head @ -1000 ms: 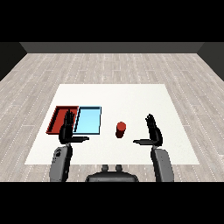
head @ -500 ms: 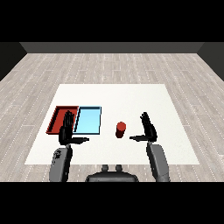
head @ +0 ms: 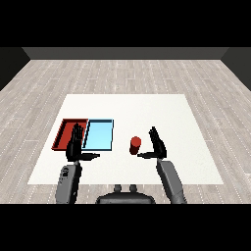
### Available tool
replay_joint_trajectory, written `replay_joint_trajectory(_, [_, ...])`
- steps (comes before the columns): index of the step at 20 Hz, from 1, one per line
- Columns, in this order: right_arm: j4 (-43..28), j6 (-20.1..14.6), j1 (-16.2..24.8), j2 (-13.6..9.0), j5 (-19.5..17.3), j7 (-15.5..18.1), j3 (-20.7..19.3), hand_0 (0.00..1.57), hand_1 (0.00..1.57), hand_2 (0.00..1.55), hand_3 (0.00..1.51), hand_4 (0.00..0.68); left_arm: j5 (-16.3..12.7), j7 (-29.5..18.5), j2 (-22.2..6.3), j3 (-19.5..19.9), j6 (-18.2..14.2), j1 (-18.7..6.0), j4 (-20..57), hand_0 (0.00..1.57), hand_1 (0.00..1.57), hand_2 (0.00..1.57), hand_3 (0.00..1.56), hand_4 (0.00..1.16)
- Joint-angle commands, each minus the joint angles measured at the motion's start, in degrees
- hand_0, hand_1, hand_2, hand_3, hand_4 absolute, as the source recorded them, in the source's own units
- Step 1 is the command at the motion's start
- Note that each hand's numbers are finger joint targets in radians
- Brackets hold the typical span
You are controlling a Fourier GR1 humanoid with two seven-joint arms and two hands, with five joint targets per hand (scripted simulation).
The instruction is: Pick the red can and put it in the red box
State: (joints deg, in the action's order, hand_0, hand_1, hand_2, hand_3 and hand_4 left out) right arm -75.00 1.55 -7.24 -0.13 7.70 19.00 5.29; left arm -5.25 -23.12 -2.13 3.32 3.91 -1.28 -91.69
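Red can (head: 136, 145) stood upright on the white counter (head: 147, 108), right of the light blue tray (head: 98, 135). Right robot hand (head: 157, 146) was spread wide just beside the can, not touching. Left robot hand (head: 76, 145) was open over the red tray (head: 68, 133).

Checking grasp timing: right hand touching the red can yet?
Apart. The head view shows white table between the red can and the open right hand, thumb pointing toward the can.
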Motion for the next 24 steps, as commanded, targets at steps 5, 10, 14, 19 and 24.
replay_joint_trajectory(5, [14.6,-0.8,-6.0,0.1,5.0,7.9,1.3,0.0,0.0,0.0,0.0,0.0,1.0,0.3,1.5,-2.3,-0.9,4.1,-4.5,0.0,0.0,0.0,0.0,0.0])
replay_joint_trajectory(10, [13.3,-0.2,-5.2,0.1,4.2,6.2,1.1,0.0,0.0,0.0,0.0,0.0,-1.5,-0.9,-1.3,1.5,1.5,0.3,0.3,0.0,0.0,0.0,0.0,0.0])
replay_joint_trajectory(14, [13.0,1.9,-6.0,-0.1,4.6,4.0,0.3,0.0,0.0,0.0,0.0,0.0,2.4,-1.0,2.0,-2.3,-3.0,-0.2,0.4,0.0,0.0,0.0,0.0,0.0])
replay_joint_trajectory(19, [13.9,-0.6,-4.6,0.1,7.3,6.0,4.3,0.0,0.0,0.0,0.0,0.0,0.9,2.2,0.3,-1.1,-1.4,-1.2,-0.7,0.0,0.0,0.0,0.0,0.0])
replay_joint_trajectory(24, [24.1,-2.4,-10.1,0.1,12.7,12.8,9.3,0.0,0.0,0.0,0.0,0.0,1.4,0.8,0.5,-0.8,-2.2,-2.2,0.6,0.0,0.0,0.0,0.0,0.0])
